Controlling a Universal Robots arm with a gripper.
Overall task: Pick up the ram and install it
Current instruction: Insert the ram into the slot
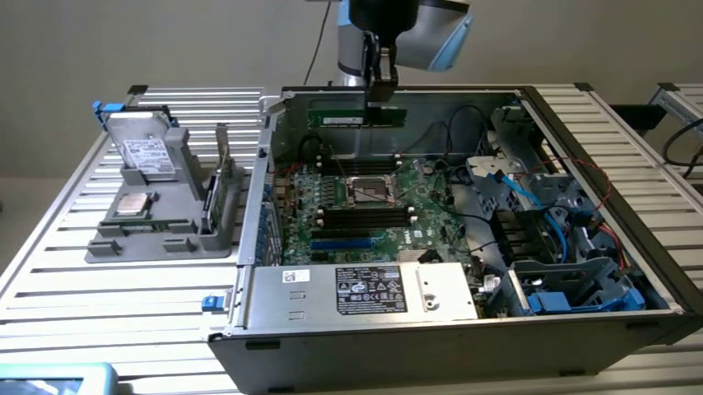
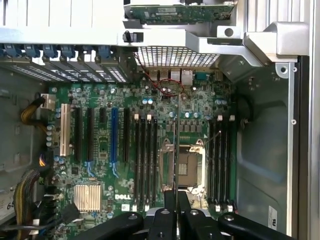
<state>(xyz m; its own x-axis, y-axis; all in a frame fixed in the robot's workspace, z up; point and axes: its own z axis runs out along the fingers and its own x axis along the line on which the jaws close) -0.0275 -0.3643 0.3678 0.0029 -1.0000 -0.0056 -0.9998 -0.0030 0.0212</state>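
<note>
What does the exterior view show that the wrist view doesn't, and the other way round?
Exterior view: the grey parts tray beside the computer case, and the ram seen flat-on. Wrist view: a mesh grille and a white slot, looking straight down. Both: the gripper shut on the ram over the motherboard and its processor socket.

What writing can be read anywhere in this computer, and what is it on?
"DELL": white letters on the green motherboard.
Label on the ram in the tool: too small to read.
Black sticker on the silver box: too small to read.
</note>
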